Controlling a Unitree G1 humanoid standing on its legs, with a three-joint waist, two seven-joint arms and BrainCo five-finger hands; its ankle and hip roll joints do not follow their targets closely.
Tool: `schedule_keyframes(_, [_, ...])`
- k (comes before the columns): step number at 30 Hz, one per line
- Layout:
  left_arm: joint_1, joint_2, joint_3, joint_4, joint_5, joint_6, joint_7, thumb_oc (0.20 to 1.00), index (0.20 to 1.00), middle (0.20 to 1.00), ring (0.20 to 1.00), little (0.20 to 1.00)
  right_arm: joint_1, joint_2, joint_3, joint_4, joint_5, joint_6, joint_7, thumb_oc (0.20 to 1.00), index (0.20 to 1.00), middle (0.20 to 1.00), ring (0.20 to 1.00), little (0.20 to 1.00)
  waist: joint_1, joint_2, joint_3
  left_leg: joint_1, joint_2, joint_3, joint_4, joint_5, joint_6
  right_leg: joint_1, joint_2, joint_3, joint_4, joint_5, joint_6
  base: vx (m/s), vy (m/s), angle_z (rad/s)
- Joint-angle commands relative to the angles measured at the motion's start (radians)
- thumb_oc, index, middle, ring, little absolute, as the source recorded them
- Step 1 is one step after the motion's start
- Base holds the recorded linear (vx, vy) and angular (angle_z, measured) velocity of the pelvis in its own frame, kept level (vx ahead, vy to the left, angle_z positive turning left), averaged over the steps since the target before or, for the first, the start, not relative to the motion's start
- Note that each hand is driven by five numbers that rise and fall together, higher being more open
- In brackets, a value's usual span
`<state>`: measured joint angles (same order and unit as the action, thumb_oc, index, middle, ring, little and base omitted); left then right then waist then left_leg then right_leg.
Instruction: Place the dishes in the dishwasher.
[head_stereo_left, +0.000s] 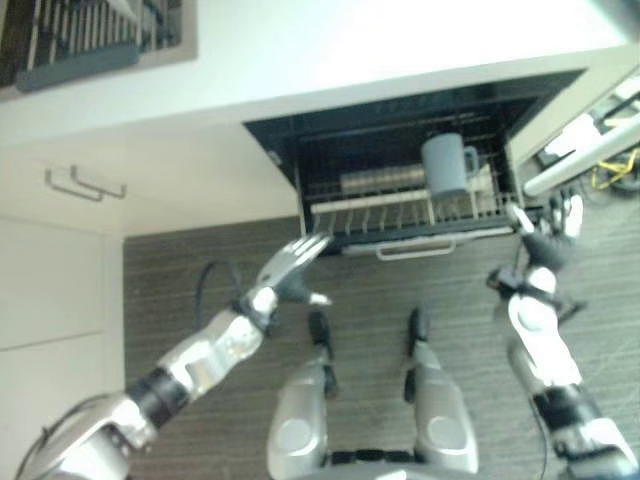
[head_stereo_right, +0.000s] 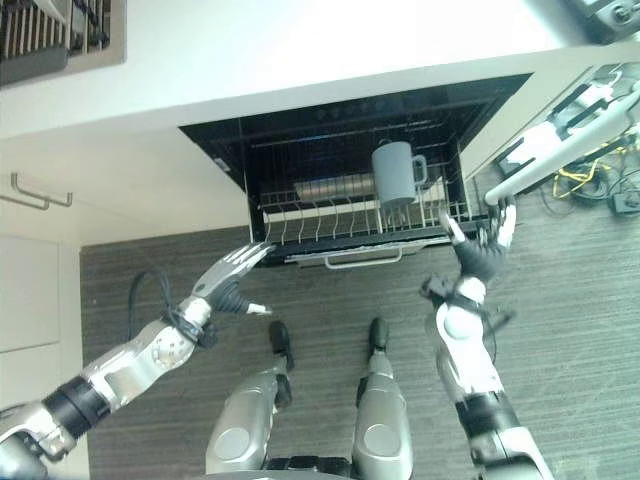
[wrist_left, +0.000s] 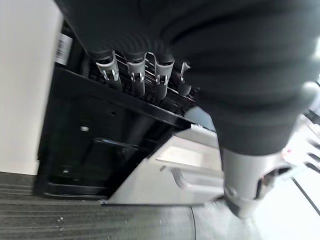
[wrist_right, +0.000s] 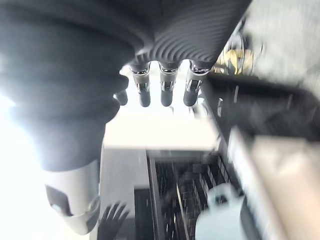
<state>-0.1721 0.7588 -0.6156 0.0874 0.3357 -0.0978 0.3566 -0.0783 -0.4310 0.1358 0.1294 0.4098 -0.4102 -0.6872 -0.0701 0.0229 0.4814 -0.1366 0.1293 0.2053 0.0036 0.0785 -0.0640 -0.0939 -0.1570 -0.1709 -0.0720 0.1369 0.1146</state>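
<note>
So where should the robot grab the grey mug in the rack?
Probably by the grey mug's body or its handle, coming from above. It stands in the dishwasher rack with its handle toward the robot's right, so the open right hand seems the handier one.

A mug (head_stereo_right: 397, 172) stands in the dishwasher rack (head_stereo_right: 360, 215), empty tines at its nine o'clock, under the countertop (head_stereo_right: 300, 60)

Below me runs a dark grey striped floor (head_stereo_right: 300, 290). On my left stand white cabinet doors (head_stereo_left: 60, 300) with a metal bar handle (head_stereo_left: 85, 184). Farther off, a bright white countertop (head_stereo_left: 350, 45) spans the scene.
</note>
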Motion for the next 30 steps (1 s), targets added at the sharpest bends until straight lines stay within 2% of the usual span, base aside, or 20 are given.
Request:
schedule_keyframes(1, [0.035, -0.01, 0.017, 0.015, 0.073, -0.044, 0.081, 1.0, 1.0, 1.0, 1.0, 1.0, -0.044, -0.053, -0.055, -0.038, -0.069, -0.096, 0.05, 1.0, 1.0, 1.0, 1.0, 1.0, 0.015, -0.018, -0.141, -0.044, 0.073, -0.016, 0.105, -0.058, -0.05, 0.029, -0.079, 0.023, 0.133, -0.143, 0.07, 0.23, 0.069, -0.05])
schedule_keyframes(4, [0.084, -0.044, 0.057, 0.052, 0.073, -0.053, 0.141, 1.0, 1.0, 1.0, 1.0, 1.0, -0.007, -0.063, -0.056, -0.065, -0.075, -0.086, 0.085, 1.0, 1.0, 1.0, 1.0, 1.0, 0.018, -0.033, -0.196, 0.013, 0.074, -0.002, 0.1, -0.071, -0.048, 0.083, -0.083, 0.02, 0.117, -0.141, 0.078, 0.2, 0.11, -0.07])
schedule_keyframes(5, [0.105, -0.073, 0.092, 0.091, 0.052, -0.062, 0.182, 1.0, 1.0, 1.0, 1.0, 1.0, 0.012, -0.065, -0.058, -0.074, -0.031, -0.083, 0.132, 1.0, 1.0, 1.0, 1.0, 1.0, 0.025, -0.043, -0.242, 0.054, 0.068, 0.005, 0.091, -0.08, -0.043, 0.116, -0.084, 0.015, 0.104, -0.138, 0.082, 0.16, 0.134, -0.09])
schedule_keyframes(7, [0.113, -0.1, 0.122, 0.129, 0.023, -0.075, 0.225, 1.0, 1.0, 1.0, 1.0, 1.0, 0.023, -0.06, -0.055, -0.079, 0.005, -0.077, 0.182, 1.0, 1.0, 1.0, 1.0, 1.0, 0.028, -0.048, -0.271, 0.088, 0.061, 0.009, 0.077, -0.086, -0.04, 0.141, -0.085, 0.012, 0.091, -0.134, 0.085, 0.17, 0.191, 0.04])
schedule_keyframes(9, [0.127, -0.147, 0.177, 0.184, -0.05, -0.117, 0.286, 1.0, 1.0, 1.0, 1.0, 1.0, 0.039, -0.033, -0.048, -0.083, 0.064, -0.066, 0.317, 1.0, 1.0, 1.0, 1.0, 1.0, 0.03, -0.054, -0.302, 0.135, 0.042, 0.008, 0.063, -0.099, -0.03, 0.173, -0.088, 0.011, 0.075, -0.124, 0.088, 0.16, 0.261, 0.07])
schedule_keyframes(11, [0.148, -0.179, 0.261, 0.186, -0.161, -0.163, 0.275, 1.0, 1.0, 1.0, 1.0, 1.0, 0.062, -0.021, -0.061, -0.117, 0.105, -0.057, 0.417, 1.0, 1.0, 1.0, 1.0, 1.0, 0.036, -0.059, -0.317, 0.163, 0.014, -0.005, 0.067, -0.123, -0.015, 0.185, -0.096, 0.012, 0.08, -0.12, 0.087, 0.09, 0.305, 0.09])
schedule_keyframes(12, [0.154, -0.228, 0.347, 0.213, -0.258, -0.219, 0.224, 1.0, 1.0, 1.0, 1.0, 1.0, 0.079, 0.0, -0.079, -0.135, 0.098, -0.057, 0.479, 1.0, 1.0, 1.0, 1.0, 1.0, 0.041, -0.056, -0.33, 0.183, -0.007, -0.031, 0.07, -0.142, 0.0, 0.186, -0.113, 0.011, 0.109, -0.113, 0.084, 0.07, 0.389, 0.14])
schedule_keyframes(13, [0.156, -0.253, 0.395, 0.217, -0.299, -0.268, 0.192, 1.0, 1.0, 1.0, 1.0, 1.0, 0.086, 0.017, -0.09, -0.156, 0.09, -0.057, 0.519, 1.0, 1.0, 1.0, 1.0, 1.0, 0.045, -0.057, -0.339, 0.195, -0.029, -0.043, 0.064, -0.153, 0.013, 0.184, -0.13, 0.009, 0.124, -0.084, 0.088, 0.1, 0.457, 0.21])
schedule_keyframes(15, [0.162, -0.263, 0.506, 0.12, -0.398, -0.27, 0.07, 1.0, 1.0, 1.0, 1.0, 1.0, 0.1, 0.065, -0.121, -0.224, 0.145, -0.036, 0.575, 1.0, 1.0, 1.0, 1.0, 1.0, 0.051, -0.058, -0.35, 0.222, -0.078, -0.061, 0.044, -0.169, 0.043, 0.163, -0.172, 0.025, 0.178, 0.011, 0.104, 0.07, 0.39, 0.59])
schedule_keyframes(16, [0.16, -0.259, 0.558, 0.07, -0.453, -0.283, 0.017, 1.0, 1.0, 1.0, 1.0, 1.0, 0.103, 0.108, -0.138, -0.219, 0.244, -0.012, 0.591, 1.0, 1.0, 1.0, 1.0, 1.0, 0.053, -0.051, -0.357, 0.226, -0.09, -0.066, 0.042, -0.173, 0.059, 0.15, -0.154, 0.032, 0.221, -0.004, 0.098, 0.06, 0.352, 0.54])
schedule_keyframes(17, [0.167, -0.255, 0.597, 0.032, -0.503, -0.297, -0.006, 1.0, 1.0, 1.0, 1.0, 1.0, 0.101, 0.137, -0.148, -0.211, 0.27, 0.002, 0.618, 1.0, 1.0, 1.0, 1.0, 1.0, 0.063, -0.044, -0.359, 0.232, -0.097, -0.06, 0.043, -0.178, 0.068, 0.141, -0.125, -0.005, 0.274, -0.034, 0.085, 0.07, 0.327, 0.1])
schedule_keyframes(18, [0.174, -0.256, 0.621, -0.008, -0.538, -0.298, -0.017, 1.0, 1.0, 1.0, 1.0, 1.0, 0.101, 0.144, -0.146, -0.231, 0.257, 0.014, 0.619, 1.0, 1.0, 1.0, 1.0, 1.0, 0.06, -0.037, -0.358, 0.239, -0.102, -0.069, 0.041, -0.182, 0.081, 0.13, -0.065, 0.02, 0.321, -0.09, 0.069, 0.08, 0.269, -0.1])
schedule_keyframes(19, [0.169, -0.264, 0.64, -0.057, -0.59, -0.306, -0.079, 1.0, 1.0, 1.0, 1.0, 1.0, 0.103, 0.143, -0.138, -0.286, 0.218, 0.035, 0.601, 1.0, 1.0, 1.0, 1.0, 1.0, 0.053, -0.036, -0.367, 0.234, -0.126, -0.1, 0.033, -0.168, 0.09, 0.12, 0.048, 0.059, 0.323, -0.156, 0.035, 0.07, 0.178, -0.1])
schedule_keyframes(20, [0.177, -0.268, 0.646, -0.104, -0.588, -0.305, -0.118, 1.0, 1.0, 1.0, 1.0, 1.0, 0.094, 0.137, -0.134, -0.295, 0.189, 0.035, 0.602, 1.0, 1.0, 1.0, 1.0, 1.0, 0.069, -0.039, -0.371, 0.229, -0.145, -0.106, 0.036, -0.165, 0.09, 0.127, 0.078, 0.009, 0.286, -0.179, 0.009, 0.07, 0.085, 0.11])
schedule_keyframes(21, [0.186, -0.259, 0.651, -0.131, -0.551, -0.303, -0.097, 1.0, 1.0, 1.0, 1.0, 1.0, 0.078, 0.125, -0.126, -0.287, 0.191, 0.048, 0.601, 1.0, 1.0, 1.0, 1.0, 1.0, 0.086, -0.038, -0.37, 0.225, -0.158, -0.107, 0.05, -0.17, 0.09, 0.146, 0.074, -0.035, 0.231, -0.189, -0.011, 0.05, 0.0, 0.12])
schedule_keyframes(23, [0.187, -0.256, 0.664, -0.123, -0.565, -0.31, -0.094, 1.0, 1.0, 1.0, 1.0, 1.0, 0.071, 0.096, -0.123, -0.279, 0.225, 0.079, 0.574, 1.0, 1.0, 1.0, 1.0, 1.0, 0.081, -0.035, -0.373, 0.22, -0.161, -0.109, 0.077, -0.172, 0.085, 0.16, 0.094, 0.005, 0.198, -0.206, -0.033, 0.07, -0.04, 0.07])
schedule_keyframes(24, [0.193, -0.254, 0.67, -0.135, -0.569, -0.317, -0.092, 1.0, 1.0, 1.0, 1.0, 1.0, 0.066, 0.09, -0.12, -0.272, 0.204, 0.07, 0.562, 1.0, 1.0, 1.0, 1.0, 1.0, 0.087, -0.038, -0.371, 0.202, -0.158, -0.088, 0.128, -0.182, 0.073, 0.169, 0.087, -0.021, 0.189, -0.211, -0.045, 0.1, -0.057, 0.23])
schedule_keyframes(26, [0.208, -0.251, 0.682, -0.17, -0.532, -0.328, -0.077, 1.0, 1.0, 1.0, 1.0, 1.0, 0.087, 0.065, -0.149, -0.288, 0.207, 0.073, 0.568, 1.0, 1.0, 1.0, 1.0, 1.0, 0.076, -0.051, -0.347, 0.11, -0.136, -0.075, 0.356, -0.149, 0.022, 0.179, 0.089, 0.002, 0.181, -0.212, -0.078, 0.06, -0.023, 0.42])
schedule_keyframes(28, [0.214, -0.249, 0.693, -0.186, -0.501, -0.344, -0.057, 1.0, 1.0, 1.0, 1.0, 1.0, 0.111, 0.047, -0.163, -0.303, 0.21, 0.078, 0.584, 1.0, 1.0, 1.0, 1.0, 1.0, 0.061, -0.05, -0.333, 0.048, -0.119, -0.099, 0.456, -0.128, 0.006, 0.177, 0.088, 0.018, 0.186, -0.21, -0.09, 0.05, 0.094, 0.49])
schedule_keyframes(30, [0.226, -0.245, 0.706, -0.203, -0.509, -0.391, -0.088, 1.0, 1.0, 1.0, 1.0, 1.0, 0.126, 0.043, -0.149, -0.315, 0.18, 0.094, 0.582, 1.0, 1.0, 1.0, 1.0, 1.0, 0.055, -0.038, -0.339, 0.083, -0.088, -0.121, 0.268, -0.117, 0.011, 0.185, 0.089, 0.048, 0.175, -0.211, -0.07, 0.27, 0.316, 0.04])
